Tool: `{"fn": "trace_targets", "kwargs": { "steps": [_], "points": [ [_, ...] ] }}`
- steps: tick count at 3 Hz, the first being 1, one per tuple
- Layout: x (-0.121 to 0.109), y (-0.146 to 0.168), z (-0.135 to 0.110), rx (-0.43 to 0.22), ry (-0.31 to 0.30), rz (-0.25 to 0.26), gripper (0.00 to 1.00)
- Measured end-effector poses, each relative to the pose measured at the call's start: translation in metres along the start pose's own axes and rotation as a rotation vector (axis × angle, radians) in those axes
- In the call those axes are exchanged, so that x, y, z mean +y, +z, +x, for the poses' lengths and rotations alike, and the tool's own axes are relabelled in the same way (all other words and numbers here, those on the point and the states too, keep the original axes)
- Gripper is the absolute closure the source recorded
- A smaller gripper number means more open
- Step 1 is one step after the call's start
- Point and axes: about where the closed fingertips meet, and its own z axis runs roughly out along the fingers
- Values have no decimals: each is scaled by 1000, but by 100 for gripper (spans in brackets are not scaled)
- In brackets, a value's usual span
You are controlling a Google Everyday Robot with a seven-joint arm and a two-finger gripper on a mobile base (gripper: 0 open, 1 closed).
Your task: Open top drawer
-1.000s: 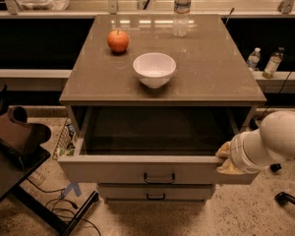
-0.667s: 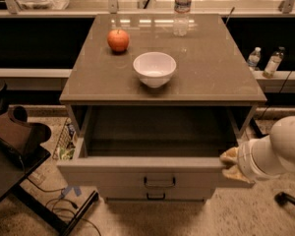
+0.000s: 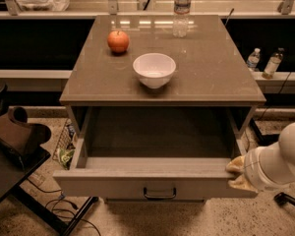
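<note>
The top drawer of the grey-beige cabinet stands pulled far out, and its broad flat grey interior shows empty. Its small black bar handle sits at the centre of the front. My gripper is at the drawer's front right corner, on the rim beside the front panel, at the end of my white arm that comes in from the right. The lower drawers are hidden under the open one.
On the cabinet top stand a white bowl, a red apple and a clear water bottle. A dark chair with a brown object stands at the left. Two bottles sit on a ledge at the right.
The drawer has slid further out toward the camera. My gripper and arm moved with its right front corner, toward the camera.
</note>
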Motion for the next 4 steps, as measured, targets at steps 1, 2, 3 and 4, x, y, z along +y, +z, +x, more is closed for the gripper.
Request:
{"fn": "trace_targets", "kwargs": {
  "steps": [1,2,3,4],
  "points": [
    [0,0,0,0,0,0,100],
    [0,0,-1,0,-2,-1,81],
    [1,0,-2,0,-3,-1,59],
    [1,0,-2,1,-5,-1,35]
  ]
}}
